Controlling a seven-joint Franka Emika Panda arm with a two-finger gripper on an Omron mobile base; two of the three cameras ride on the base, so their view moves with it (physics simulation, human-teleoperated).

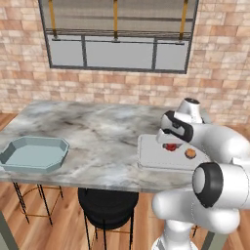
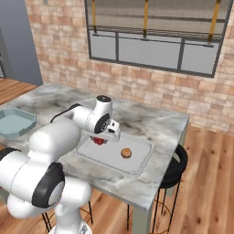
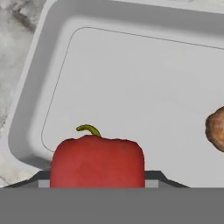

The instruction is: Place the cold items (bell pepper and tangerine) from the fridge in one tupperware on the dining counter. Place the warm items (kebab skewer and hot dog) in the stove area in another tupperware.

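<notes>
On your left, a blue tub (image 1: 34,154) sits at the tabletop's (image 1: 97,132) edge. Further right, your hand (image 2: 101,138) is clamped on the pepper (image 3: 97,161) over the white tub (image 3: 131,83). The tangerine (image 2: 126,153) lies in that tub, right of the pepper.

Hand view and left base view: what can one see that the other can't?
The hand view alone gives the pepper's green stem, close up. The left base view alone takes in the blue tub, the window, the brick wall and the black stool. Both share the white tub, the red pepper inside it with the gripper at it, the tangerine beside it and the marble counter.
</notes>
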